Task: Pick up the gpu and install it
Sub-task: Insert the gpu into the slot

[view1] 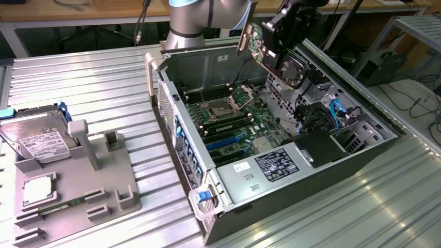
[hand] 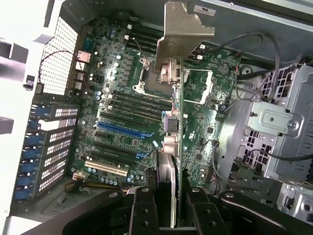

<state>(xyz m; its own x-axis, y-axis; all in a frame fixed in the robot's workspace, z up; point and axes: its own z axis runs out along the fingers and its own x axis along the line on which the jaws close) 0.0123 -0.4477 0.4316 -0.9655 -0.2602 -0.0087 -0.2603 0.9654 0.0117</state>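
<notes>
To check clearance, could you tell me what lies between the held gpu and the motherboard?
Nothing: in the exterior view, the gpu hangs above the motherboard with open space between.

Desk (view1: pixel 90 82): ribbed bare-metal top, grooves running lengthwise.

Directly on it, 2 items, w/ a strip of bare metal between them:
1. Open PC case (view1: pixel 303 187), lying on its side, open face up, toward exterior view's right.
2. Grey plastic parts holder (view1: pixel 103 181), flat on desk, at exterior view's left, near the front edge.

Arm base (view1: pixel 186 26) rises behind the case; its mount is hidden.
</notes>
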